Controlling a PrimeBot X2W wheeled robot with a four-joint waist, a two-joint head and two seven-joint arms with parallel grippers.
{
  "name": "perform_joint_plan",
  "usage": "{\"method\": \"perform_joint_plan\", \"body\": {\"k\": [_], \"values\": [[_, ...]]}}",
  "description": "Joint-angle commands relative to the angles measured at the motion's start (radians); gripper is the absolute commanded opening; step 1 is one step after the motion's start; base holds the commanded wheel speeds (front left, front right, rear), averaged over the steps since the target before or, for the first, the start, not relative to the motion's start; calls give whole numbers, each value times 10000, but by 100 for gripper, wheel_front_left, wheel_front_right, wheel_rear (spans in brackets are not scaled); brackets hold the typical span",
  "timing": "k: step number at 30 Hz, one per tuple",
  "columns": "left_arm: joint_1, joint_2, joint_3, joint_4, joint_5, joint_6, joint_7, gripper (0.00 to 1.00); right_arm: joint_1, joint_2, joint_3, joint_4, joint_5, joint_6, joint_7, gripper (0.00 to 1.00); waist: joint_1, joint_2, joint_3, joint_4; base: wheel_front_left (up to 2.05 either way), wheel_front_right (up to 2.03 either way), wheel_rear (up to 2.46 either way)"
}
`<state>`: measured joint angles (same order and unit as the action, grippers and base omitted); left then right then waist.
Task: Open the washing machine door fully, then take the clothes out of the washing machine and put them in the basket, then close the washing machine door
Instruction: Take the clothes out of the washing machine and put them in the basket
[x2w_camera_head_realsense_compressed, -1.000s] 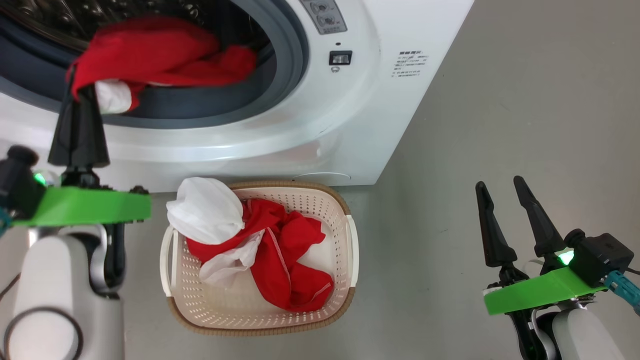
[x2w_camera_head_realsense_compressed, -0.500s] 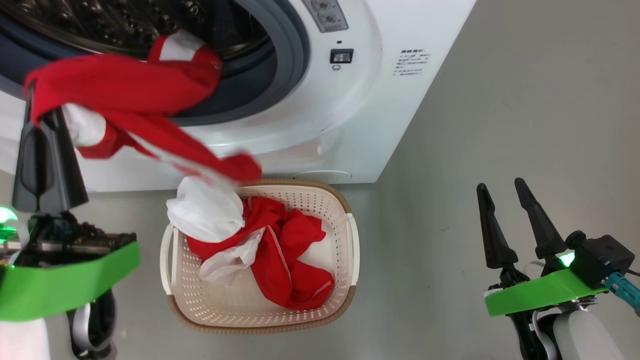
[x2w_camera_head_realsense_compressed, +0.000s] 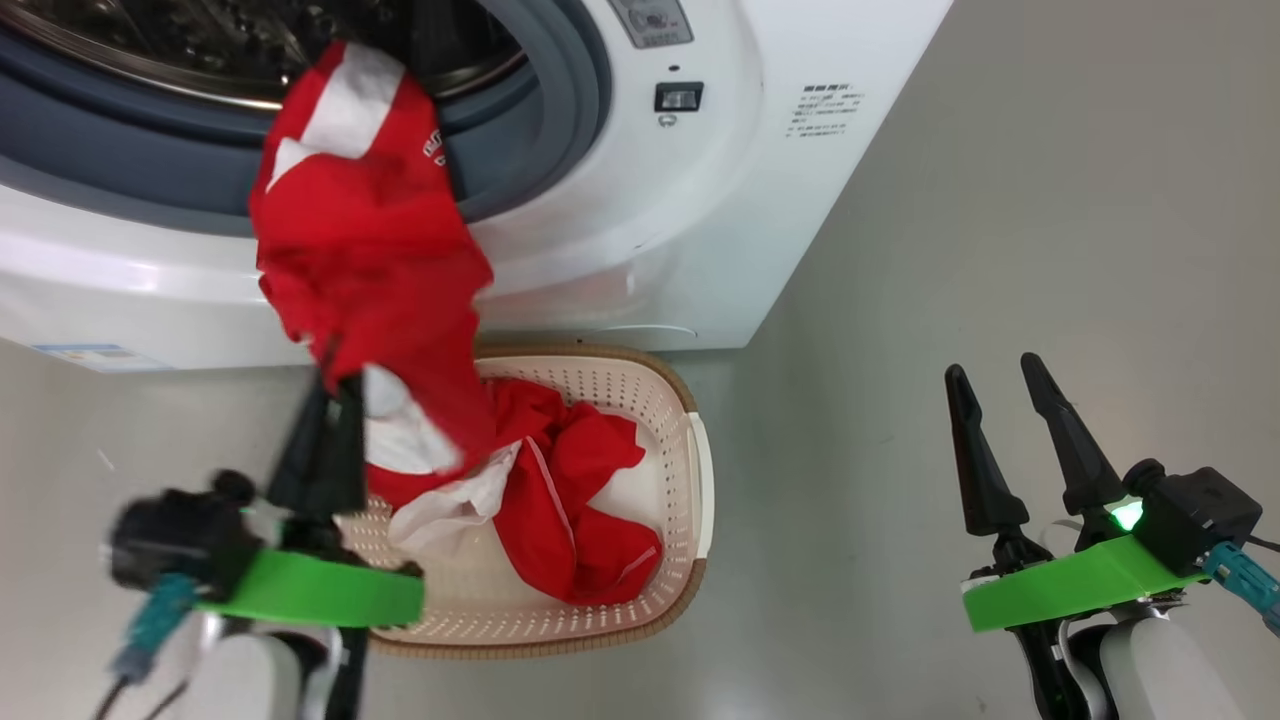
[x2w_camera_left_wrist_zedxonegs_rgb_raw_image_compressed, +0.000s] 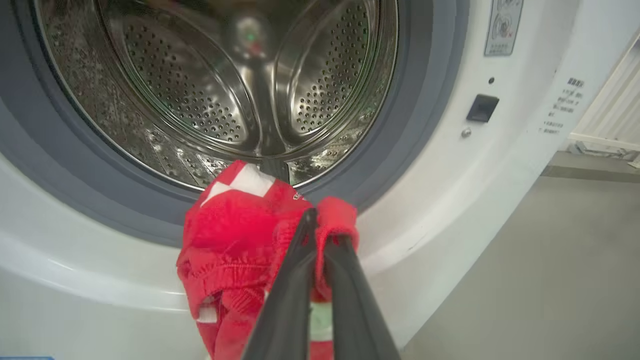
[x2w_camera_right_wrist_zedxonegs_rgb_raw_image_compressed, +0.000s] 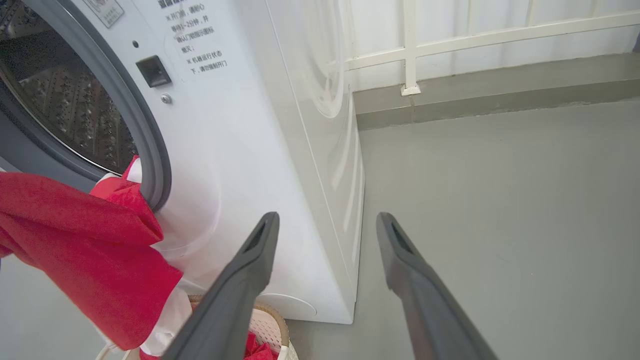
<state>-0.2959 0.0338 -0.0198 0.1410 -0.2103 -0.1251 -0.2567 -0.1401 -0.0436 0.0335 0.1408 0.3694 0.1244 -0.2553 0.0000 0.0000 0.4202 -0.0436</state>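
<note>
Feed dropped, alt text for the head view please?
The left pincer, shut on a red garment, holds it stretched from the open mouth of the washing machine down over the basket, which already holds red and white clothes. The right pincer stands open and empty at lower right, above the floor.

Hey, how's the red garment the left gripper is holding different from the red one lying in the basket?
The held garment hangs stretched from the opening of the washing machine to the shut left gripper; the basket garment lies crumpled in the basket. The held garment shows small white print, the basket garment a white stitched seam. Both are bright red with white parts.
</note>
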Motion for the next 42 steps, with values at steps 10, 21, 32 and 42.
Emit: {"method": "perform_joint_plan", "body": {"k": [10, 21, 32, 42], "values": [[-1068, 526, -525, 3246, 209, -55, -51, 4, -444, -66, 321, -395, 172, 63, -65, 100, 0, 0, 975, -301, 0, 0, 0], [-2771, 973, -897, 6091, 2, -55, -51, 5, -848, -66, 413, -482, 289, 63, -65, 100, 0, 0, 1788, -474, 0, 0, 0], [-4012, 1180, -1379, 7695, -417, -55, -51, 97, -1046, -66, 469, -477, 272, 63, -65, 100, 0, 0, 2071, -492, 0, 0, 0], [-3822, 1108, -1477, 7471, -739, -55, -51, 100, -936, -66, 453, -387, 147, 63, -65, 100, 0, 0, 1713, -320, 0, 0, 0]]}}
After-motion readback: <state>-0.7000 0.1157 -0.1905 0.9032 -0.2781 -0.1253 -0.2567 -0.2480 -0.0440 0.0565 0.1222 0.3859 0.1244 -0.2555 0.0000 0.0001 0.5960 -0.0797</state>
